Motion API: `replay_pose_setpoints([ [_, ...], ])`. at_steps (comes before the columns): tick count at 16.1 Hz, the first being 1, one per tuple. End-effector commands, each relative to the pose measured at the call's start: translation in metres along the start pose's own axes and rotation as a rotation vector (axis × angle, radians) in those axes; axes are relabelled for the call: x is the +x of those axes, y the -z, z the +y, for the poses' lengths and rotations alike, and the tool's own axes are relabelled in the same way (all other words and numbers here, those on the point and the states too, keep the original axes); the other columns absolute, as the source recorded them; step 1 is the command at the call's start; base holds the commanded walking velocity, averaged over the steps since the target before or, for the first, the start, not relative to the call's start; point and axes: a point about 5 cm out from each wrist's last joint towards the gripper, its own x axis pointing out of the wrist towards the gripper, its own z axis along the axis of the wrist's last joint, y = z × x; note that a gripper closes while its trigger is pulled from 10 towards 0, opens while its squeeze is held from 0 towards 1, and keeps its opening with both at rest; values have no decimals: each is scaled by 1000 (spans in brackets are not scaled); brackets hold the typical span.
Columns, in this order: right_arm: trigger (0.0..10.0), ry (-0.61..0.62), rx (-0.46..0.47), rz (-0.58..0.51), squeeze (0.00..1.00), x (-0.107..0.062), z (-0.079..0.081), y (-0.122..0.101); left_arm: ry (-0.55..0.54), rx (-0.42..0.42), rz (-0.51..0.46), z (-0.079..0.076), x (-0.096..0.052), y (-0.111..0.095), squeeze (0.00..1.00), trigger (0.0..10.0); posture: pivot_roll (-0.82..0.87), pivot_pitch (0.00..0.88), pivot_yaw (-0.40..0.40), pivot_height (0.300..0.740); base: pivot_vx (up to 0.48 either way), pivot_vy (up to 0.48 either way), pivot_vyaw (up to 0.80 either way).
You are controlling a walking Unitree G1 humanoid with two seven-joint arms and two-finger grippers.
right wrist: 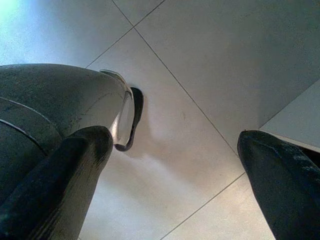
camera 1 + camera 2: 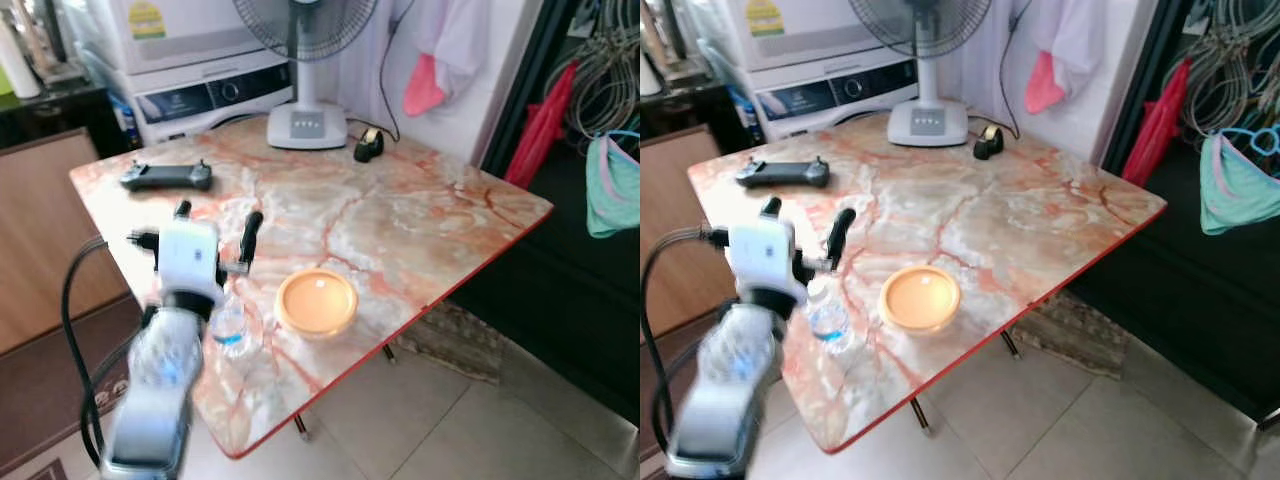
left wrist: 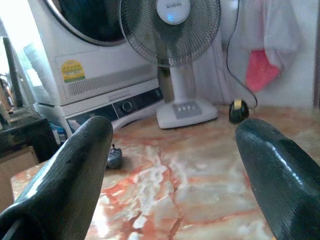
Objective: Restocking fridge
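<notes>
A small clear water bottle (image 2: 230,326) stands near the front edge of the marble table (image 2: 420,220), partly hidden by my left wrist. Just to its right sits a round orange lidded container (image 2: 317,301). My left gripper (image 2: 216,224) hovers over the table beyond the bottle, open, with nothing between its black fingers (image 3: 75,170). Its wrist view looks across the tabletop at the fan. My right gripper (image 1: 175,150) hangs open over the tiled floor (image 1: 200,75), beside my own grey leg (image 1: 55,95).
At the table's back stand a white fan (image 2: 307,125) and a black tape dispenser (image 2: 368,146), with a dark controller (image 2: 166,177) at the back left. A washing machine (image 2: 200,95) is behind. A dark panel fills most of the right side.
</notes>
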Motion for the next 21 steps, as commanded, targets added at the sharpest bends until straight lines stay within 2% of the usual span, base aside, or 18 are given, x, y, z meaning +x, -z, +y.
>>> replay_pose_setpoints([
  [1,10000,-36,-16,6,0,1,8,1,32,7,-24,3,7,-20,0,10000,176,0,-28,740,0,0,0],
  [2,10000,-37,-17,7,0,1,8,0,56,2,28,4,11,-26,0,10000,179,0,-26,740,0,0,0],
  [3,10000,-39,-40,13,0,2,9,0,94,-24,133,5,14,-26,0,10000,180,0,-26,740,0,0,0],
  [4,10000,-39,-53,15,0,2,9,0,112,-30,178,5,14,-25,0,10000,180,0,-26,740,0,0,0],
  [5,10000,-43,-54,17,0,2,9,0,180,-81,345,5,9,-19,0,10000,179,0,-24,740,0,0,0],
  [6,10000,-45,-50,16,0,2,10,0,200,-136,407,5,7,-19,0,10000,176,0,-20,740,0,0,0],
  [8,10000,-47,-49,17,0,2,11,0,249,-143,500,7,3,-16,0,10000,179,0,-15,740,0,0,0],
  [12,10000,-44,-52,21,0,2,11,0,256,-74,599,13,2,-18,0,10000,173,0,-16,740,0,0,0],
  [17,10000,-43,-57,20,0,2,10,1,256,-120,705,9,-3,0,0,10000,163,0,-22,740,0,0,0],
  [19,10000,-42,-65,21,0,2,9,1,242,-67,729,12,-3,2,0,10000,168,0,-25,740,0,0,0],
  [21,10000,-42,-69,20,0,1,8,0,223,-66,745,12,-6,4,0,10000,168,0,-33,740,0,0,0],
])
